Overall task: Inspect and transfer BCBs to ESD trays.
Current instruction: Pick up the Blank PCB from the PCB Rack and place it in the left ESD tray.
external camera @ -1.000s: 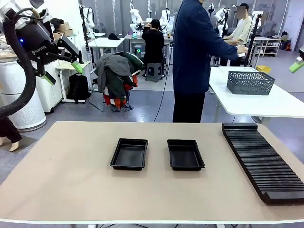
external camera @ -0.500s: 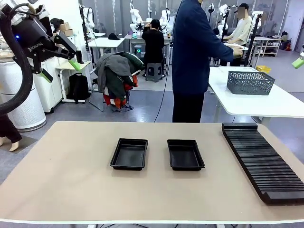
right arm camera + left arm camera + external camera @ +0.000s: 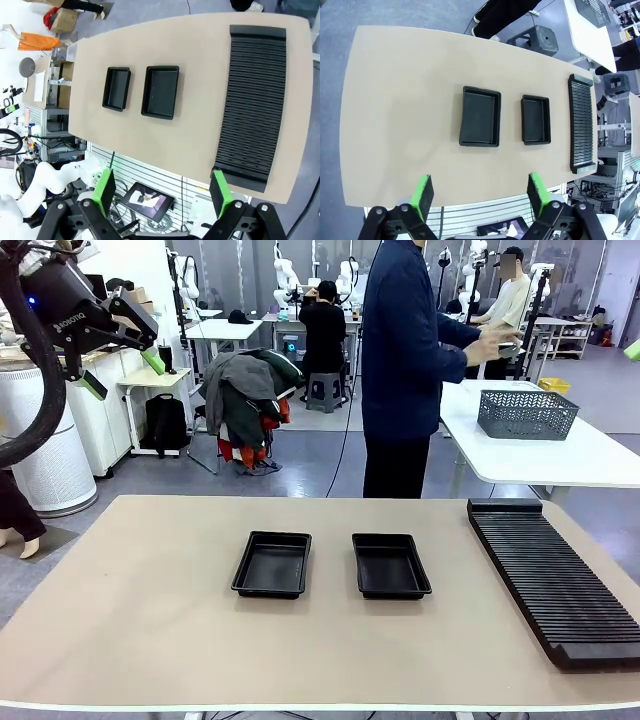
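Note:
Two black ESD trays lie side by side mid-table: the left tray (image 3: pixel 272 564) and the right tray (image 3: pixel 391 565). Both floors are bare. They also show from above in the left wrist view (image 3: pixel 480 123) (image 3: pixel 536 120) and the right wrist view (image 3: pixel 116 88) (image 3: pixel 160 92). My left gripper (image 3: pixel 123 372) hangs high at the upper left, open, holding nothing, far above the table (image 3: pixel 481 192). My right gripper (image 3: pixel 162 190) is open and high over the table's near edge; one green pad (image 3: pixel 634 346) of it shows at the right edge. The BCBs are out of view.
A long black ribbed rack (image 3: pixel 555 580) lies along the table's right side. A person (image 3: pixel 405 350) stands at the far edge, turned towards a white table (image 3: pixel 570 460) that carries a grey mesh basket (image 3: pixel 527 412), hands (image 3: pixel 495 340) raised near it.
My left gripper has risen and drifted left. The right gripper's pad has moved up and towards the picture's right edge. The person's hands have pulled in closer to the body.

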You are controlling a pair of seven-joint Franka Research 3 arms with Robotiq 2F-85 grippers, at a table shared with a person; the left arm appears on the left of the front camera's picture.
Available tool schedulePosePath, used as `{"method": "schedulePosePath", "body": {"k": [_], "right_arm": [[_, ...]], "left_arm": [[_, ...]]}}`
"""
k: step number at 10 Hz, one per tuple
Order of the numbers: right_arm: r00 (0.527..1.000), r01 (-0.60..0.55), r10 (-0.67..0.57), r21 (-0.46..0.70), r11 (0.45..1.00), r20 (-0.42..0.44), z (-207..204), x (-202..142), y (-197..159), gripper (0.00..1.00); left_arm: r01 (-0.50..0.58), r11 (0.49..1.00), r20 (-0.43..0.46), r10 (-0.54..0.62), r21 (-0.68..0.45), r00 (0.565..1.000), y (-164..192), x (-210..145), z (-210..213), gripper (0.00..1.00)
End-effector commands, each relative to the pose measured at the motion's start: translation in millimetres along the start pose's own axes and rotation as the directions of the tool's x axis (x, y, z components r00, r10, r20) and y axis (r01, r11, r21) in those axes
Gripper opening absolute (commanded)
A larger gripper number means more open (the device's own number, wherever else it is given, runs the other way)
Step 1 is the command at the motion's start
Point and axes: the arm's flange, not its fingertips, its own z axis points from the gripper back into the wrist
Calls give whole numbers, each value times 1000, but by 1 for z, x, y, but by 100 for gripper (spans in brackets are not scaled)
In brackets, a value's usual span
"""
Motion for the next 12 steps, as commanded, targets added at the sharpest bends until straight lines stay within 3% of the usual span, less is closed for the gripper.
{"method": "schedulePosePath", "body": {"k": [1, 4, 12], "right_arm": [[1000, 25, -25, -27, 999, -4, 5, 5, 6, 100], [999, 29, -31, -50, 998, -27, 8, 9, 7, 100], [1000, 25, -24, -70, 997, 13, 15, 7, 9, 100]], "left_arm": [[-38, 999, -2, 38, 28, 999, -1, -4, 6, 100], [-47, 997, -28, 49, 66, 998, -4, -7, 8, 100], [-27, 993, -31, 30, 112, 999, -12, -7, 13, 100]]}}
